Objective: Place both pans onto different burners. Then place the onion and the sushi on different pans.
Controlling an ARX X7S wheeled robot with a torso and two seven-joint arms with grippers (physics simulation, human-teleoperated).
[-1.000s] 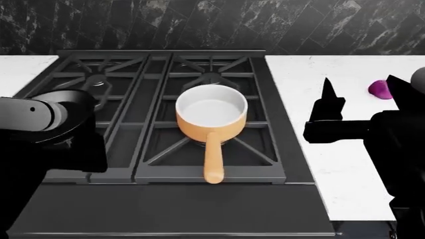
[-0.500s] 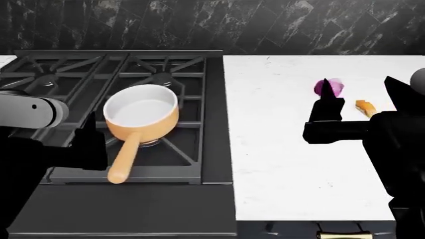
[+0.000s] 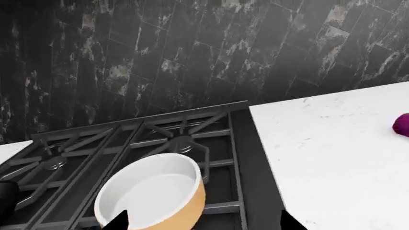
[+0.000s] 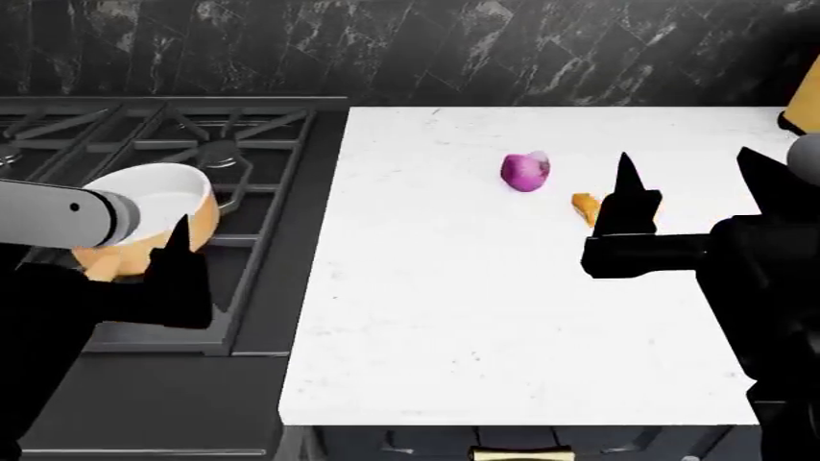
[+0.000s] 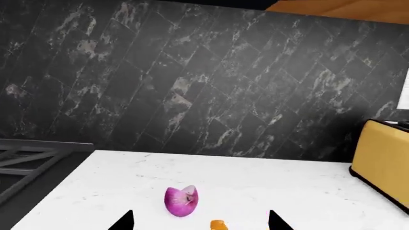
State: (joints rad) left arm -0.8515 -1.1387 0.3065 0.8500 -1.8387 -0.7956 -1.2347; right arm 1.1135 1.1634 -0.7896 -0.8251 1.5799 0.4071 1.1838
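Observation:
The orange saucepan [image 4: 154,204], white inside, sits on the stove grate over a front burner, half hidden by my left arm. In the left wrist view it [image 3: 153,196] lies just ahead of my open left gripper [image 3: 203,224], with a rear burner [image 3: 182,142] beyond. The purple onion [image 4: 524,171] and the small orange sushi [image 4: 586,206] lie on the white counter. My right gripper [image 4: 692,182] hovers open just right of the sushi. The right wrist view has the onion [image 5: 181,200] and sushi [image 5: 219,224] ahead of the open gripper [image 5: 199,223]. The black frying pan just shows at the left edge of the left wrist view.
The stove [image 4: 276,317] fills the left of the head view and the white counter [image 4: 474,317] the right. A yellow-orange boxy appliance [image 5: 382,163] stands at the counter's far right [image 4: 805,113]. A dark marbled wall [image 4: 423,48] backs everything.
The head view has swung right: stove and saucepan slid left, the black frying pan left the view, and the onion and sushi came toward the middle. Both grippers stay open.

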